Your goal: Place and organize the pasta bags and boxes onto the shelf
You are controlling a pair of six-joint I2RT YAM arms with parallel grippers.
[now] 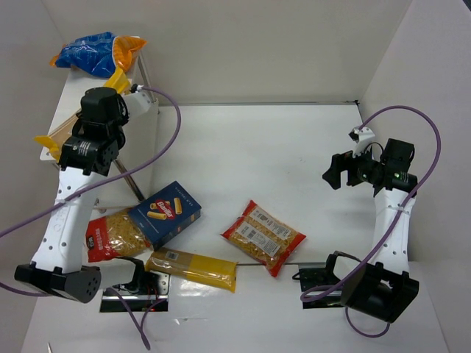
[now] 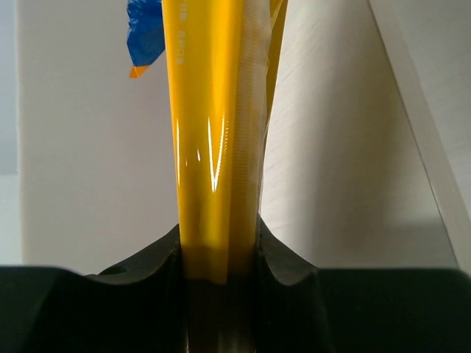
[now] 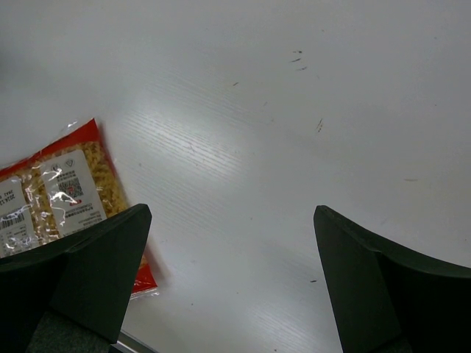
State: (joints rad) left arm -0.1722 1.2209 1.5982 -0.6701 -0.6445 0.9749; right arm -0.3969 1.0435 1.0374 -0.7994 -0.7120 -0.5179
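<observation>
My left gripper point(image 1: 101, 104) is over the white shelf point(image 1: 72, 92) at the far left, shut on a long narrow yellow pack point(image 1: 118, 79). In the left wrist view the pack point(image 2: 213, 132) runs up from between the fingers of that gripper point(image 2: 218, 243). The blue-and-orange pack point(image 1: 92, 53) lies on the shelf's far end and shows in the left wrist view point(image 2: 143, 33). On the table lie the blue box point(image 1: 168, 212), a second long yellow pack point(image 1: 193, 268) and two red-trimmed packs point(image 1: 263, 237) point(image 1: 110, 234). My right gripper point(image 1: 335, 170) is open and empty above the table point(image 3: 232, 235), right of a red-trimmed pack point(image 3: 66, 191).
White walls close the table on the left, back and right. The shelf's thin metal legs point(image 1: 129, 176) slant down toward the blue box. Purple cables loop from both arms. Black clamps point(image 1: 136, 283) point(image 1: 324, 283) sit at the near edge.
</observation>
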